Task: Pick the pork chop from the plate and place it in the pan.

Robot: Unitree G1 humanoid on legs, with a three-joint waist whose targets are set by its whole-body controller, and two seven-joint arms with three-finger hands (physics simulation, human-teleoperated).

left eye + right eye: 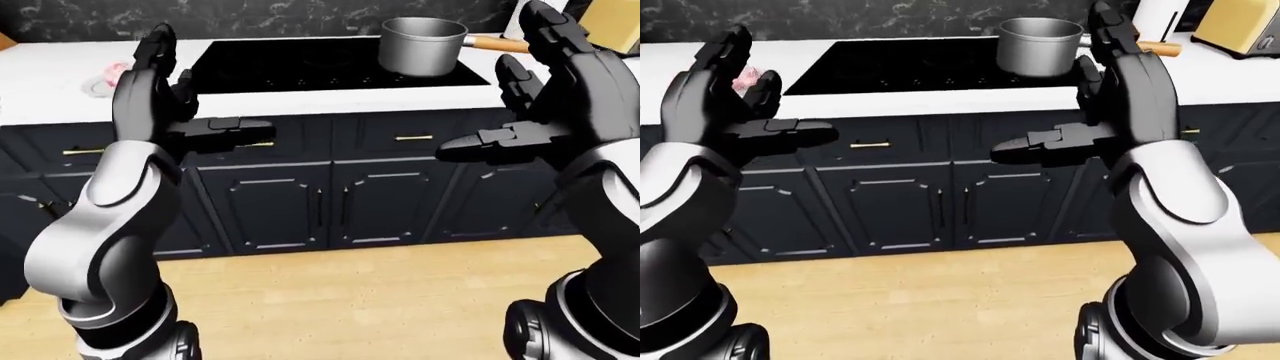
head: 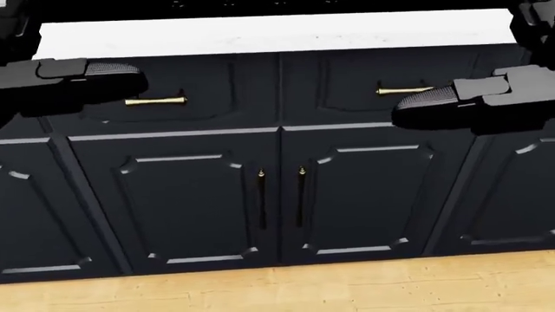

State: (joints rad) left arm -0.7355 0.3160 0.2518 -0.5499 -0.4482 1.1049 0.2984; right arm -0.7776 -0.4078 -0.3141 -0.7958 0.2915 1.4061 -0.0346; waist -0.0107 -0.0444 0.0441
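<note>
Both hands are up and empty, so this reads as the approach, with the grab not yet begun. The left hand (image 1: 160, 90) is raised at chest height with its fingers spread apart, palm turned inward, one finger jutting out toward the middle of the view. The right hand (image 1: 1110, 82) mirrors it on the other side, fingers likewise apart and closed on nothing, forearm bent up from the elbow. Neither touches the counter or anything on it.

Past the left hand, at the far left of the white counter (image 1: 60, 67), sits the plate (image 1: 97, 87) with a pinkish lump on it that I take to be the pork chop (image 1: 115, 71); the hand covers much of it, so its exact lie is hard to tell. Well to the right, on the black stove (image 1: 320, 64), stands the grey pan (image 1: 422, 46) with its wooden handle pointing right. Below run the dark cabinets (image 2: 278, 195) with brass pulls, and wooden floor (image 1: 350, 300) lies between them and the robot.

To my eye, the next move calls for closing in on the counter, toward the left end, then lowering the left hand over the plate to close on the meat before carrying it right to the pan.
</note>
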